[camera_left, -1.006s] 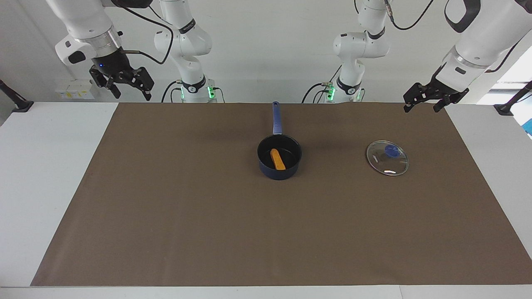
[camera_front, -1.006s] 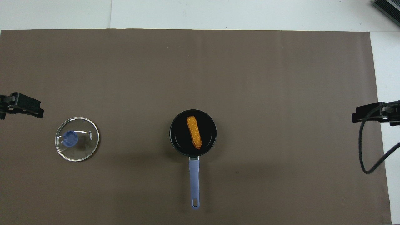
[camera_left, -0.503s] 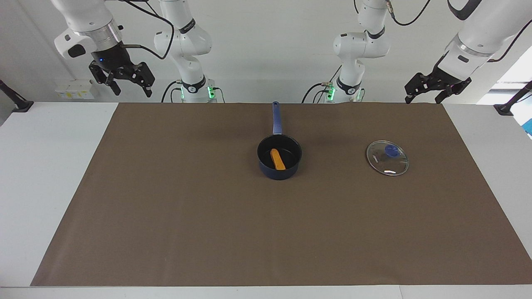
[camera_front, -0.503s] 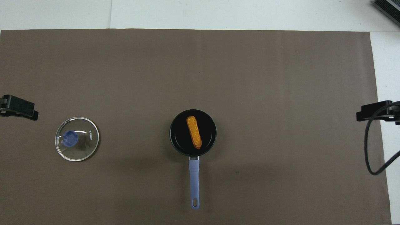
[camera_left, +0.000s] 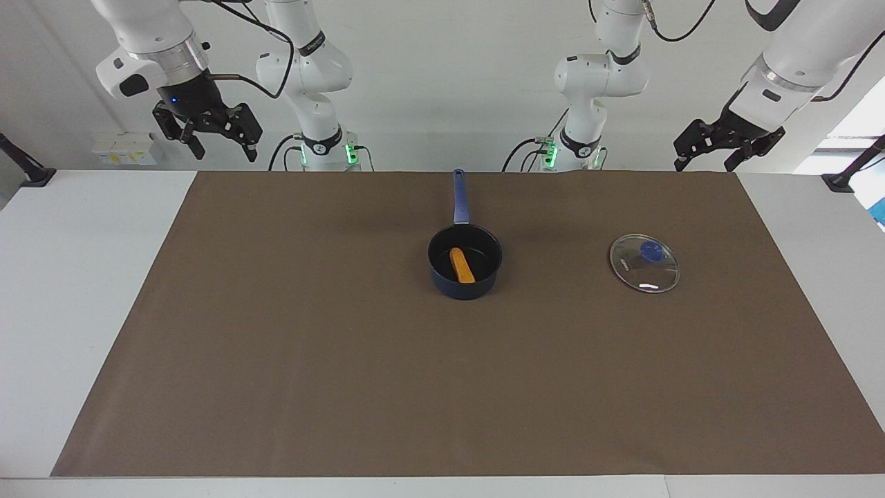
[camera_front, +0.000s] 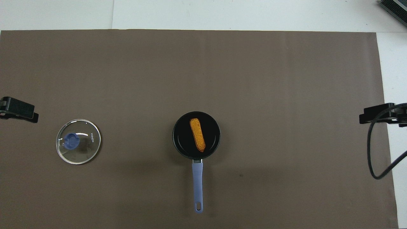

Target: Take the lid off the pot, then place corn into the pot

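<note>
Corn (camera_left: 462, 265) lying in pot (camera_left: 464, 270) mid-mat, handle toward robots' edge, lid (camera_left: 644, 263) flat toward left arm's end, left gripper (camera_left: 712, 147) and right gripper (camera_left: 216, 137) raised over the middle of the mat's left and right ends, both spread, empty.

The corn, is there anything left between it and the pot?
Nothing visible does: the corn already lies inside the pot, and the lid rests on the mat toward the left arm's end.
</note>
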`<state>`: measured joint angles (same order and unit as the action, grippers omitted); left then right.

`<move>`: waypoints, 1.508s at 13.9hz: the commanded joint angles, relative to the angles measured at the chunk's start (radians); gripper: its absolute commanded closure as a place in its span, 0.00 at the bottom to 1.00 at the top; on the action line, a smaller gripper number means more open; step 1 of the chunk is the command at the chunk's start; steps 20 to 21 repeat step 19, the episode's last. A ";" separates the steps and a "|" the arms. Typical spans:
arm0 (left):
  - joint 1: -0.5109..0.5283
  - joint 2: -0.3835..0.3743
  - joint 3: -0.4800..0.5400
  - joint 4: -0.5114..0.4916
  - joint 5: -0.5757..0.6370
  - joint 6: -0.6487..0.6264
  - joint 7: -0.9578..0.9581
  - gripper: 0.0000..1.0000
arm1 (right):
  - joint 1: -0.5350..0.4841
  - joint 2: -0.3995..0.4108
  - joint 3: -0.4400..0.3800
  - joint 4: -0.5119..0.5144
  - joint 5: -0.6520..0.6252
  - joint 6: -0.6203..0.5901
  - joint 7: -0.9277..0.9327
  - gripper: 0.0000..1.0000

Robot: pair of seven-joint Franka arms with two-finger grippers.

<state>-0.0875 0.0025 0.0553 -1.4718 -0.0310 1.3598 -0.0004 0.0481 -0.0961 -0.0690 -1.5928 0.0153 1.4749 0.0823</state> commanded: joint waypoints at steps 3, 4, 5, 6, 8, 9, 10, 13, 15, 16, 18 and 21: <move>-0.008 -0.006 0.005 0.005 0.003 -0.010 0.005 0.00 | 0.006 -0.002 -0.005 -0.003 -0.001 0.002 -0.026 0.00; -0.008 -0.006 0.004 0.005 0.003 -0.010 0.005 0.00 | 0.006 -0.002 -0.005 -0.003 -0.003 0.011 -0.026 0.00; -0.008 -0.004 0.004 0.007 0.005 -0.010 0.008 0.00 | 0.006 -0.002 -0.006 -0.003 -0.005 0.012 -0.026 0.00; -0.008 -0.003 0.004 0.007 0.008 -0.011 0.007 0.00 | 0.006 -0.002 -0.005 -0.007 -0.005 0.013 -0.027 0.00; -0.009 -0.001 0.003 0.008 0.013 -0.018 0.008 0.00 | 0.006 -0.004 -0.005 -0.010 -0.005 0.015 -0.027 0.00; -0.009 -0.001 0.000 0.008 0.011 -0.018 0.007 0.00 | 0.006 -0.004 -0.002 -0.010 -0.005 0.015 -0.026 0.00; -0.008 -0.006 -0.003 0.007 0.005 -0.018 0.005 0.00 | 0.006 -0.004 -0.002 -0.010 -0.003 0.016 -0.026 0.00; -0.003 -0.010 -0.002 0.002 0.002 -0.021 -0.001 0.00 | 0.001 -0.002 -0.003 -0.009 -0.002 0.019 -0.022 0.00; 0.002 -0.009 -0.002 0.002 0.002 -0.021 0.007 0.00 | 0.003 -0.002 -0.003 -0.007 -0.002 0.019 -0.016 0.00; 0.005 -0.010 -0.002 0.001 0.002 -0.021 0.008 0.00 | 0.001 -0.002 -0.003 -0.007 -0.002 0.019 -0.016 0.00; 0.002 -0.010 -0.002 0.001 0.005 -0.022 0.014 0.00 | -0.008 0.001 -0.003 -0.004 -0.002 0.024 -0.016 0.00; -0.001 -0.010 -0.002 0.001 0.005 -0.022 0.025 0.00 | -0.010 0.003 -0.005 -0.003 -0.002 0.027 -0.016 0.00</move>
